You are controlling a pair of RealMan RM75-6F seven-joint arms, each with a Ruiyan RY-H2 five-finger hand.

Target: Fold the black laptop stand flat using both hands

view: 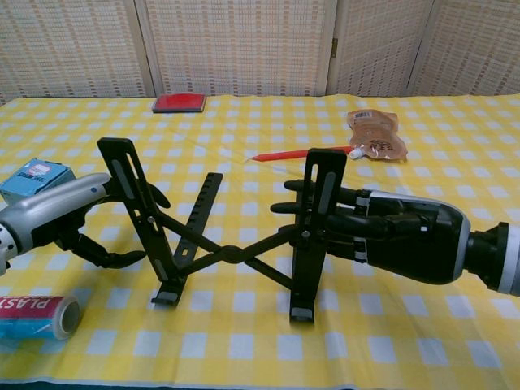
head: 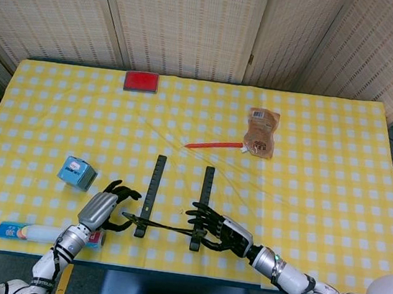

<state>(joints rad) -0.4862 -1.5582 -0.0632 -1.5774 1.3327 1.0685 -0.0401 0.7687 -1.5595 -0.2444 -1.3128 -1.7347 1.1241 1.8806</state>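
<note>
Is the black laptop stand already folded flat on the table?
No: in the chest view the laptop stand still stands open, its two uprights raised and its crossed struts spread.

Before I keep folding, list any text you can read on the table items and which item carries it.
"PLAS": red label of the lying roll, cut off by the frame edge.
Blue box: white label with print, too blurred to read.
Brown pouch: printed label, too small to read.
Red flat item and black laptop stand: no text visible.
</note>
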